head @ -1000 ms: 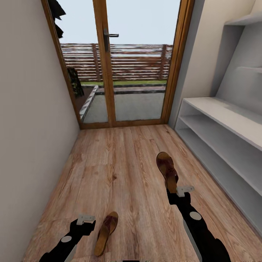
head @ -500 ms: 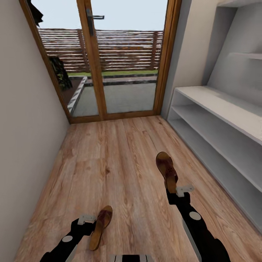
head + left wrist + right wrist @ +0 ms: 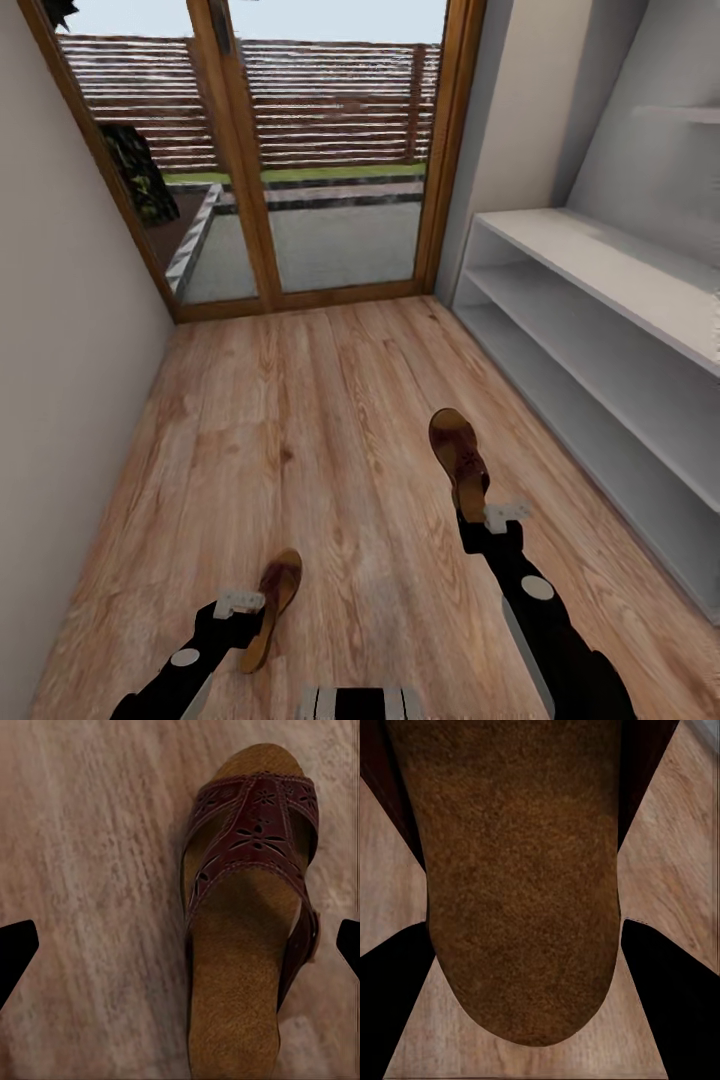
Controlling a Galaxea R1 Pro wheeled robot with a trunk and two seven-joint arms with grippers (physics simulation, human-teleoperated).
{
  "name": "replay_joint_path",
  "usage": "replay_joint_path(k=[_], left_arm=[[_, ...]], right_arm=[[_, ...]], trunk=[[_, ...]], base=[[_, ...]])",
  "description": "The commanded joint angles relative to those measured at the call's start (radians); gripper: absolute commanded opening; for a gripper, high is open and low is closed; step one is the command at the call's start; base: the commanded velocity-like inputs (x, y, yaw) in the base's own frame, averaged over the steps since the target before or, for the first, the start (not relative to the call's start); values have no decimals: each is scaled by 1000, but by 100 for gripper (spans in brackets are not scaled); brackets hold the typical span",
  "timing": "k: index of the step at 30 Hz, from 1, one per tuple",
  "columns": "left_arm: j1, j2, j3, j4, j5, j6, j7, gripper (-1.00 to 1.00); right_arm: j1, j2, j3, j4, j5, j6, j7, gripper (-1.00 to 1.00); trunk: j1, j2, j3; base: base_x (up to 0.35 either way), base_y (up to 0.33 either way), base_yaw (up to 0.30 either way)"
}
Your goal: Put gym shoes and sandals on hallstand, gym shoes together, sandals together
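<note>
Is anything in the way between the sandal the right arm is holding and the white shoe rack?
Nothing visible is. The right tool is closed on the heel of a sandal, and between it and the shoe rack lies bare wood floor. The rack's shelves in view look empty.

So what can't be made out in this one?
- Left sandal in the head view: part of its middle is covered by the left gripper.
- Right sandal in the right wrist view: toe and straps cut off by the edge.
- Hallstand in the head view: its near end runs off the right edge.
</note>
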Motion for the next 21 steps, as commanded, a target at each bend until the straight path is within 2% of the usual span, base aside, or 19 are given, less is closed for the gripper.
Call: replay_joint_path(k=[1, 7, 21], left_arm=[[0, 0, 5, 0, -9, -4, -4, 100], [1, 1, 3, 1, -9, -5, -5, 100], [1, 1, 1, 1, -10, -5, -6, 100]], right_arm=[[0, -1, 2, -4, 7, 7, -2, -100], [0, -1, 1, -6, 7, 7, -2, -100], [0, -1, 2, -7, 7, 7, -2, -100]], trunk=[[0, -1, -5], [3, -2, -28], [9, -5, -82]], base=[[0, 0, -234], [0, 0, -172], [0, 0, -48]])
